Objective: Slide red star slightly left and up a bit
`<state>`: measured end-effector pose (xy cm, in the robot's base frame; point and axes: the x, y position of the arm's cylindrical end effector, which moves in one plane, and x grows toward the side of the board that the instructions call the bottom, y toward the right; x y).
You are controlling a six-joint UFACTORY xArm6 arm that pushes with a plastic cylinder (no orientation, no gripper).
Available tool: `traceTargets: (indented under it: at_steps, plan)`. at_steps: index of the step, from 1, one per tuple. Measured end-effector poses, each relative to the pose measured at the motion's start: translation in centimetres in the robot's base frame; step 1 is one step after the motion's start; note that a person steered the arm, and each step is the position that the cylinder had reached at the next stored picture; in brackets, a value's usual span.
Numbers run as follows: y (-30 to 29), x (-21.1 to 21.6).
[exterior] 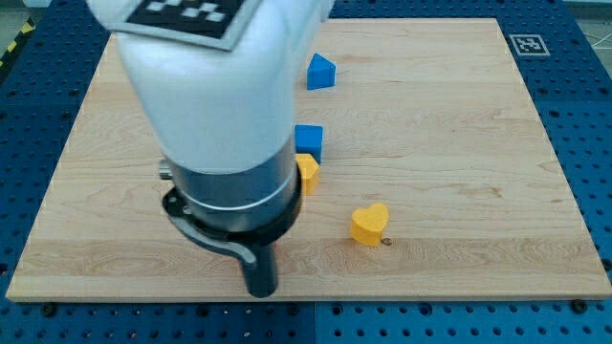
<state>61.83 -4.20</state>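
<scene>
The red star does not show in the camera view; the arm's large white and grey body [225, 105] hides much of the board's left half. My tip [261, 292] stands near the board's bottom edge, left of centre. It is well to the left of and below the yellow heart [369, 225] and touches no visible block.
A blue block [320, 72] lies near the view's top centre. A blue cube [309, 139] sits just above a yellow block [307, 172], both at the arm's right edge and partly hidden by it. The wooden board [478, 143] has a marker tag [527, 44] at its top right corner.
</scene>
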Motion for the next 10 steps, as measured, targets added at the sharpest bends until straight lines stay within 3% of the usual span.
traceTargets:
  at_steps: [2,8,10]
  plan:
    - [3.9,-1.3]
    - [-9.8,-2.5]
    - [-9.8,-4.7]
